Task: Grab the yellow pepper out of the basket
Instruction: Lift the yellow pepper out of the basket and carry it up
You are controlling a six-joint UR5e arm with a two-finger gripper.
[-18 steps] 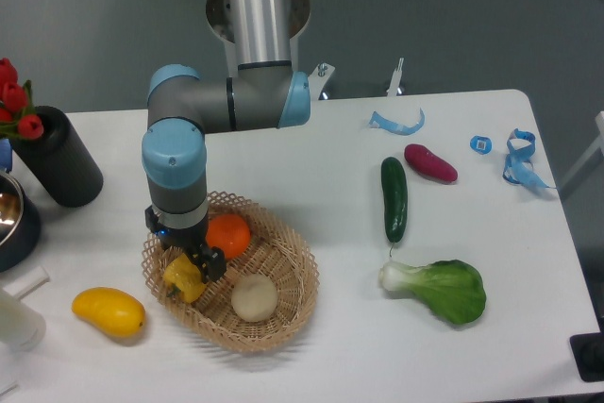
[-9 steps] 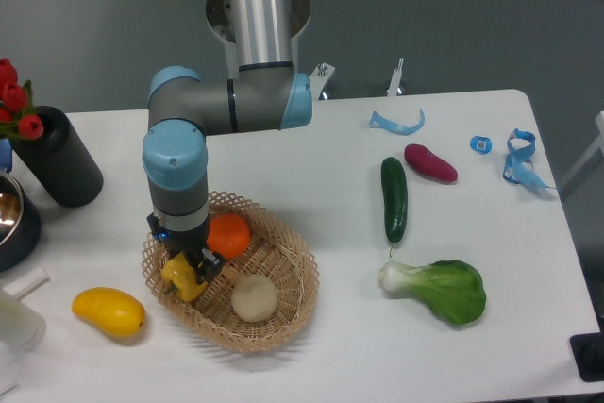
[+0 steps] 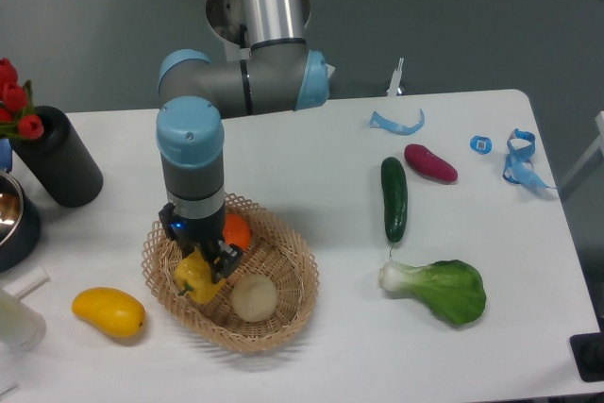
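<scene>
The yellow pepper point(image 3: 192, 277) is held between the fingers of my gripper point(image 3: 205, 269), over the left part of the round wicker basket point(image 3: 288, 296). The gripper is shut on the pepper and points straight down. I cannot tell whether the pepper still touches the basket floor. An orange fruit point(image 3: 236, 230) lies in the basket behind the gripper, partly hidden by it. A pale round vegetable point(image 3: 254, 297) lies in the basket to the right of the pepper.
A yellow mango point(image 3: 109, 312) lies on the table left of the basket. A cucumber point(image 3: 394, 198), a purple vegetable point(image 3: 430, 162) and a bok choy point(image 3: 441, 288) lie to the right. A black cylinder point(image 3: 58, 156) with red flowers stands at the far left.
The arm has shifted to the right and risen slightly with the pepper in its fingers. The gripper now covers more of the orange fruit.
</scene>
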